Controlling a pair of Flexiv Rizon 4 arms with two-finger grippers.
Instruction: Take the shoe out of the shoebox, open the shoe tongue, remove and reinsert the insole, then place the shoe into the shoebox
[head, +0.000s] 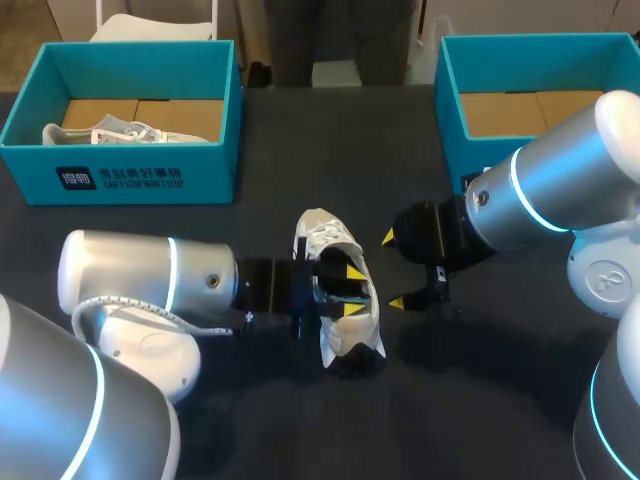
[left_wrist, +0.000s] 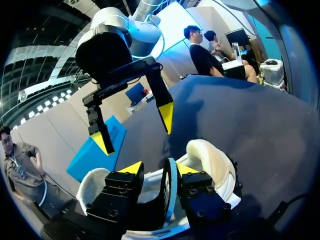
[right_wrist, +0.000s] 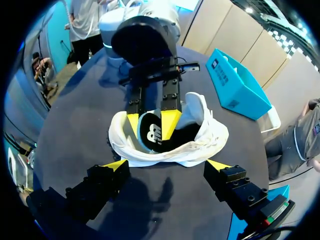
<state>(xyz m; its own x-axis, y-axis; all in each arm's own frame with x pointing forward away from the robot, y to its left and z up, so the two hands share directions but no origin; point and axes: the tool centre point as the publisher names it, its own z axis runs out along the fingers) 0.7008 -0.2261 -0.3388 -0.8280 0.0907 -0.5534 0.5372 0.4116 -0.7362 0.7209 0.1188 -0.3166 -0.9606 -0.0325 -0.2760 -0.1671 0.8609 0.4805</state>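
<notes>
Shoe (head: 328, 238) work needs room, so the white shoe lies in the middle of the table (head: 300, 430), well apart from both boxes. Our left gripper (head: 353, 290) reaches into its mouth, closed narrowly on the dark insole (right_wrist: 152, 132), which we judge it means to draw out or reseat. Our right gripper (head: 393, 270) hangs just beside the shoe, spread wide and empty, probably to steady it. We count two teal boxes, the left shoebox (head: 120, 175) and the right shoebox (head: 448, 80). There are two shoes, the second shoe (head: 115, 132) inside the left shoebox, and one insole.
</notes>
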